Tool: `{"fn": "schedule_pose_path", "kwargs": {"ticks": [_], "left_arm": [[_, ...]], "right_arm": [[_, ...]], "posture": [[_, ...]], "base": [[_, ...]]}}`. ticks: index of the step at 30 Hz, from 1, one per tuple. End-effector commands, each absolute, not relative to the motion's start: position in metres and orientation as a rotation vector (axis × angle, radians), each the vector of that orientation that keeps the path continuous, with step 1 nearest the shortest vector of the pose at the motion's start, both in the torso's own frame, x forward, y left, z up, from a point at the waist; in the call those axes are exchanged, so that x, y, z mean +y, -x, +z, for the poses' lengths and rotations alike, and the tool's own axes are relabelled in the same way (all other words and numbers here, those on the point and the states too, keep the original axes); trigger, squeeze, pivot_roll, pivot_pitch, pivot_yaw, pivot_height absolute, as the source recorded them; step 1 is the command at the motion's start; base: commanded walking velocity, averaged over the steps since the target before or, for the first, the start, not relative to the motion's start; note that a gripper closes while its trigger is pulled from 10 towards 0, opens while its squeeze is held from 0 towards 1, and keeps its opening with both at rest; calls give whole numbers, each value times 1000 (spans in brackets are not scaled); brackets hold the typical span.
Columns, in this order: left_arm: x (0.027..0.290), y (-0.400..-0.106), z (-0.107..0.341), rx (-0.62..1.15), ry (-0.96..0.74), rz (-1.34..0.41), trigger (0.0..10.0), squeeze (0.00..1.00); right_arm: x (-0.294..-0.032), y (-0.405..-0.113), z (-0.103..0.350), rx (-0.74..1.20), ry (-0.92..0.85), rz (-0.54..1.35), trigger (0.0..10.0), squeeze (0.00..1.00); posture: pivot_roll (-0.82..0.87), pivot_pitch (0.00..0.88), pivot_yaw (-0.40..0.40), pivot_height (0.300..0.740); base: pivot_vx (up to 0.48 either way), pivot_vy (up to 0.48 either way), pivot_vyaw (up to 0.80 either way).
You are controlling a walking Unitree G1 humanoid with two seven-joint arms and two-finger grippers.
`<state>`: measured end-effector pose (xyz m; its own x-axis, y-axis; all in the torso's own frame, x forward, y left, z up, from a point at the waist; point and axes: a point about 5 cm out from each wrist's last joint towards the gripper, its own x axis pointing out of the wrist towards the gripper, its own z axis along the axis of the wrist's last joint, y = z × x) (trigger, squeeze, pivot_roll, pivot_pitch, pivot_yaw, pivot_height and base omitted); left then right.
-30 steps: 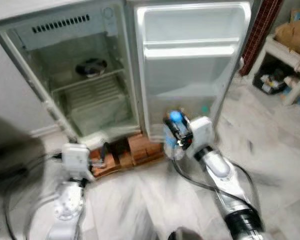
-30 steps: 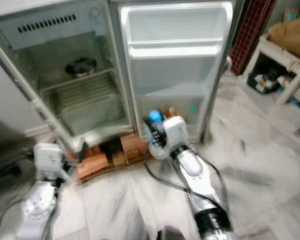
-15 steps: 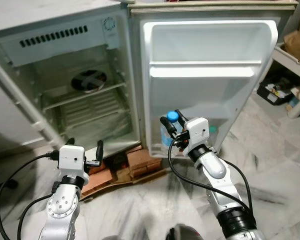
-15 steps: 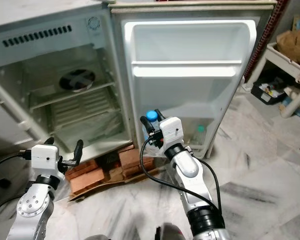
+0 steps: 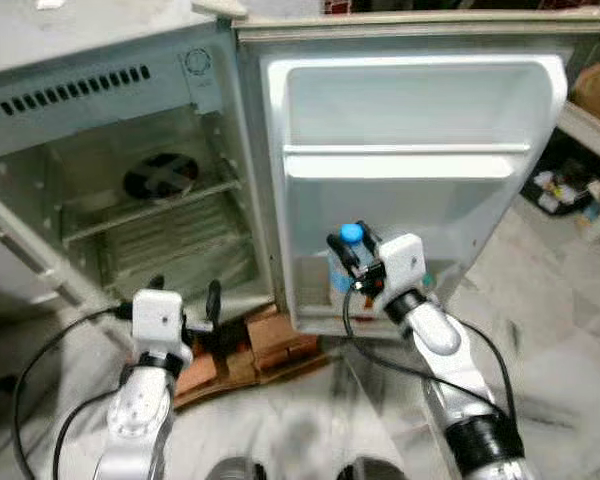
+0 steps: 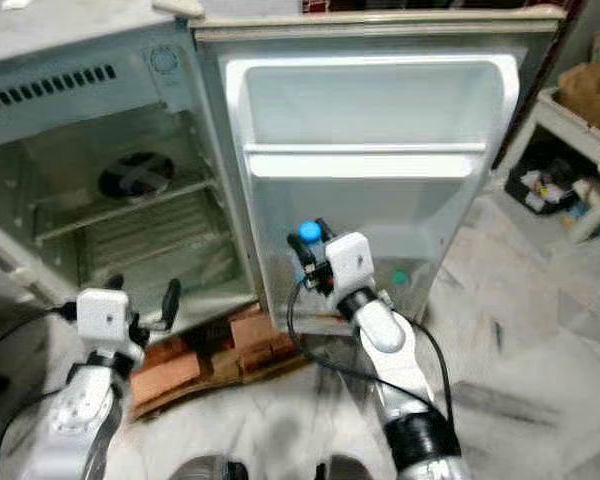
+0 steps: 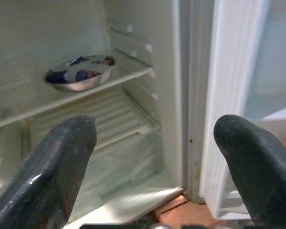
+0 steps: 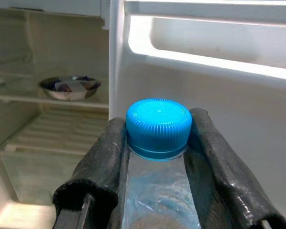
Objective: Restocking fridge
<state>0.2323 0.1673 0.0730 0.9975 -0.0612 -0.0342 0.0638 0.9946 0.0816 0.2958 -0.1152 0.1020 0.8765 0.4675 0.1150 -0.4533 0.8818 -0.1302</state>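
- Right wrist view: a clear bottle (image 8: 158, 191) with a blue cap (image 8: 158, 126) is clamped just under the cap between the two black fingers (image 8: 103, 157) of the right gripper (image 8: 157, 152); the jaws are closed narrow on its neck, touching both sides.
- In the left eye view, the right gripper (image 5: 358, 262) and the bottle (image 5: 343, 275) are seen at centre frame, just before the lower part of the open fridge door (image 5: 410, 110); a lower door shelf (image 5: 380, 322) lies beneath them.
- The step in hand is judged to be setting the bottle into that lower door shelf. It would best be kept upright, carried over the shelf's front lip, lowered until its base is borne, and only then released; whether the base already rests cannot be told.
- The left gripper (image 5: 185, 296) is held at lower left, jaws spread wide and holding nothing.
- Left wrist view: beyond the parted fingers (image 7: 52, 157), the fridge compartment (image 7: 133, 62) is seen, a metal bowl (image 7: 79, 72) resting on its flat shelf (image 7: 109, 83).
- Bricks (image 5: 265, 340) lie under the fridge.
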Motion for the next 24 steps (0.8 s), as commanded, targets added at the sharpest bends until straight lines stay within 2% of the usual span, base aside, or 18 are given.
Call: {"fn": "schedule_pose_path", "kwargs": {"ticks": [1, 21, 24], "left_arm": [[172, -230, 72, 41, -99, -46, 10000, 0], [173, -229, 71, 43, -91, -47, 10000, 0], [173, -228, 71, 41, -80, -46, 10000, 0]], "right_arm": [[-114, -297, 109, -178, 98, 486, 10000, 0], [-112, -296, 108, -178, 87, 506, 10000, 0], [-111, -295, 107, -177, 86, 507, 10000, 0]], "posture": [[17, 81, 26, 740], [21, 80, 26, 740], [21, 80, 26, 740]], "base": [[0, 0, 0], [347, 0, 0], [0, 0, 0]]}}
